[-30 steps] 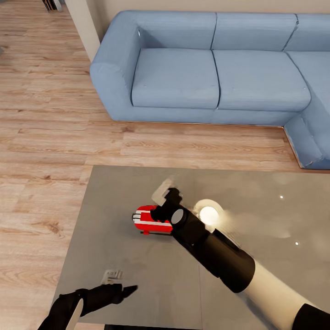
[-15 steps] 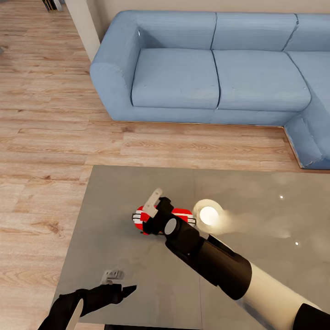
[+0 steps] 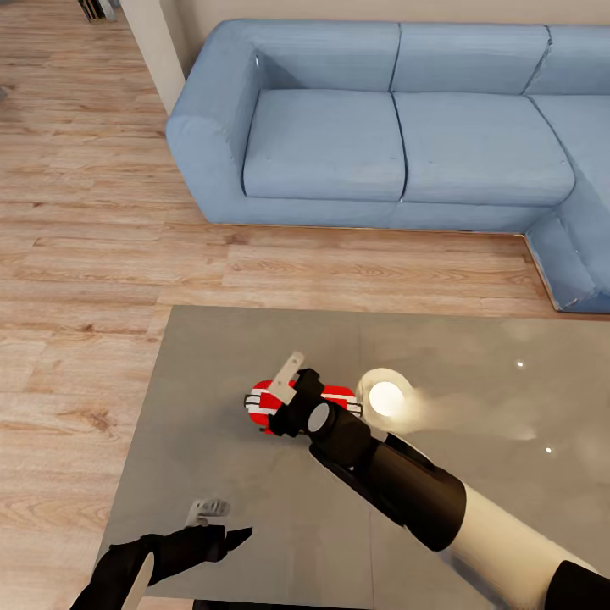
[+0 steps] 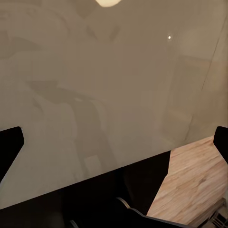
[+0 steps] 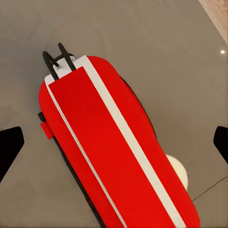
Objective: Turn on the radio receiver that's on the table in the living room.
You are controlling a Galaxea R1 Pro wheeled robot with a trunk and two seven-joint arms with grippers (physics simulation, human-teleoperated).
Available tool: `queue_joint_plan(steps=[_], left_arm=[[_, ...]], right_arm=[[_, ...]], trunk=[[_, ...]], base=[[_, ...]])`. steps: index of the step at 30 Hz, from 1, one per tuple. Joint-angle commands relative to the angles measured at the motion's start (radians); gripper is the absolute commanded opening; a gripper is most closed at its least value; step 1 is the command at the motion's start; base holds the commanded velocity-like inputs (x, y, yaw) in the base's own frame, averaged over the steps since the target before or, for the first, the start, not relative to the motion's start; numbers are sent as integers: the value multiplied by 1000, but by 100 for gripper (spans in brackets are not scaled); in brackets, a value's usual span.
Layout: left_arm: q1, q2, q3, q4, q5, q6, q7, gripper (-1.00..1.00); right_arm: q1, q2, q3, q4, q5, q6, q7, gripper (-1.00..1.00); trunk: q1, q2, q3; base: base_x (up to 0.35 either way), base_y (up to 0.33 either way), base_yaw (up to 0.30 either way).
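Radio (image 3: 271, 402) lies on the grey counter (image 3: 212, 474) in the head view, near the middle of its top, red with white bands. The right arm reaches in from the lower right and its gripper (image 3: 288, 385) hangs over the radio, covering part of it; a pale bracket on the wrist sticks up above the red body, and whether the gripper is spread cannot be told from this view. A bright round reflection (image 3: 386, 398) sits just beside the radio. The left gripper (image 3: 222, 535) hovers low over the counter's near left corner, dark fingers spread apart. A blue sofa (image 3: 398, 135) stands beyond the counter on the wood floor (image 3: 85, 254).

From the left wrist, the glossy counter (image 4: 95, 95) and a strip of floor (image 4: 199, 180) show; the dark fingertips (image 4: 9, 147) sit far apart at the frame's two sides.

From the right wrist, the radio (image 5: 109, 156) lies close below, with its thin dark handle (image 5: 58, 59) at one end, between widely spread fingertips (image 5: 9, 147) that do not touch it.
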Motion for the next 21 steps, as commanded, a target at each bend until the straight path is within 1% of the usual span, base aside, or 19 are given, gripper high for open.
queue_joint_plan(steps=[1,4,6,9,12,15,17,21], left_arm=[[0,0,0,0,0,0,0,100],[0,0,0,0,0,0,0,100],[0,0,0,1,0,1,0,100],[0,0,1,1,0,2,0,100],[0,0,1,3,0,2,1,100],[0,0,0,3,0,3,1,100],[0,0,0,4,0,3,1,100],[0,0,1,4,0,3,2,100]], right_arm=[[0,0,0,11,-1,0,1,100],[0,-2,-2,34,-13,0,1,100],[0,-6,-5,61,-49,0,1,100],[-3,-9,-9,81,-86,0,1,100],[-26,-10,-12,103,-130,0,2,100],[-46,-10,-13,121,-160,0,2,100],[-55,-10,-12,128,-172,0,2,100],[-60,-13,-12,143,-178,0,2,100]], trunk=[[0,0,0],[0,0,0],[0,0,0],[0,0,0],[0,0,0],[0,0,0],[0,0,0],[0,0,0]], base=[[0,0,0],[0,0,0],[0,0,0],[0,0,0],[0,0,0],[0,0,0],[0,0,0],[0,0,0]])
